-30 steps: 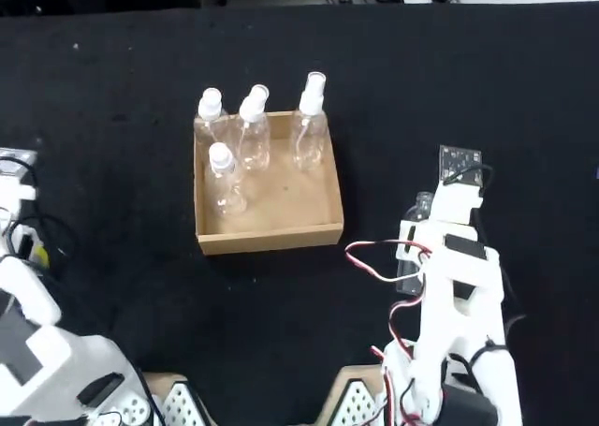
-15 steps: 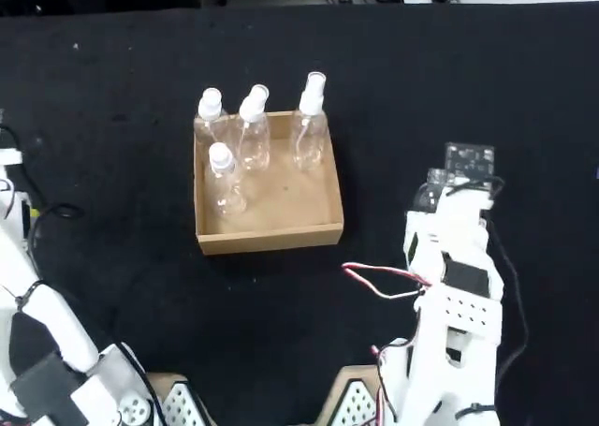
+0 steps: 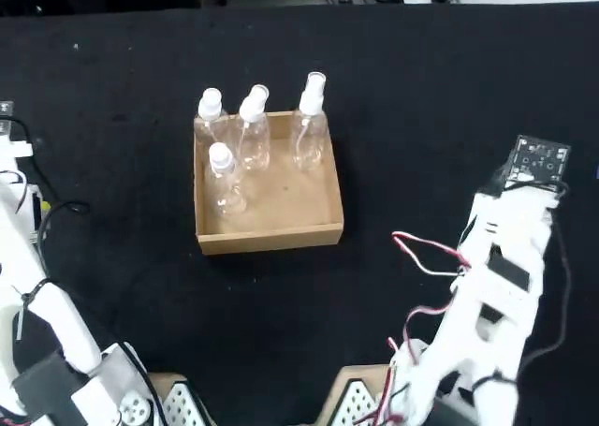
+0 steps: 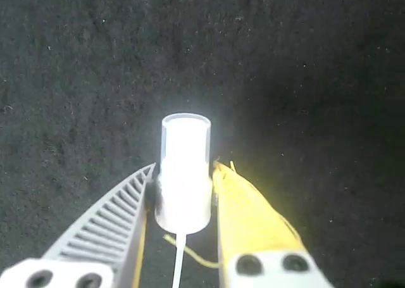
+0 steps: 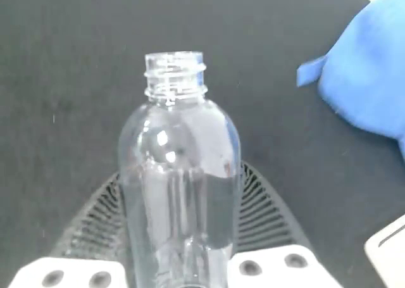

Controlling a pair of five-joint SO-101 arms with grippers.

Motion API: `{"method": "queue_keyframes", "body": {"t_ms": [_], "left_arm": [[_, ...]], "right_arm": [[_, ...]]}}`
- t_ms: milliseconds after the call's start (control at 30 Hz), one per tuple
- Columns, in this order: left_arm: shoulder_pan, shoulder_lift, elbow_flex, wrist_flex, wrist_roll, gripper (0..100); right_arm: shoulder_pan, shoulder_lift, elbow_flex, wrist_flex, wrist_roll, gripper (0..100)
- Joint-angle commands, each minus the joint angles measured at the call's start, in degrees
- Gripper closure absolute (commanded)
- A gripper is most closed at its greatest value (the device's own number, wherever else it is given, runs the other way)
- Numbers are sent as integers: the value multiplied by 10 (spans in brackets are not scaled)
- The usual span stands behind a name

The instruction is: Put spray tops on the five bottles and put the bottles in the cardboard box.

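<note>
The left pincer is closed on a white spray top, held upright over the black tabletop. The right pincer grips a clear bottle by its body; the threaded neck is bare. In the high view the box sits mid-tabletop between the arms, well apart from both. Four capped bottles stand inside it, three along the far wall and one by the left wall.
</note>
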Motion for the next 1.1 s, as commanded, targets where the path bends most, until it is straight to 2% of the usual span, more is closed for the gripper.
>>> {"method": "queue_keyframes", "body": {"t_ms": [0,133,200,267,433,500,600,667,833,1067], "left_arm": [[1,-27,-33,6,6,971],[1,-29,-33,7,6,971],[4,-32,-33,7,6,971],[4,-33,-33,7,7,971],[1,-31,-32,7,6,971],[1,-28,-32,7,6,971],[1,-30,-32,7,6,971],[1,-33,-32,4,6,971],[1,-33,-32,6,6,971],[0,-33,-32,7,6,971]], "right_arm": [[33,88,-108,85,32,988],[63,199,-286,339,46,988],[76,245,-352,413,47,988],[90,282,-380,420,52,988],[96,350,-361,364,100,985],[96,367,-358,362,108,950],[91,375,-373,403,123,824],[90,375,-398,453,151,776],[86,380,-474,536,189,764],[82,381,-501,552,207,760]]}}
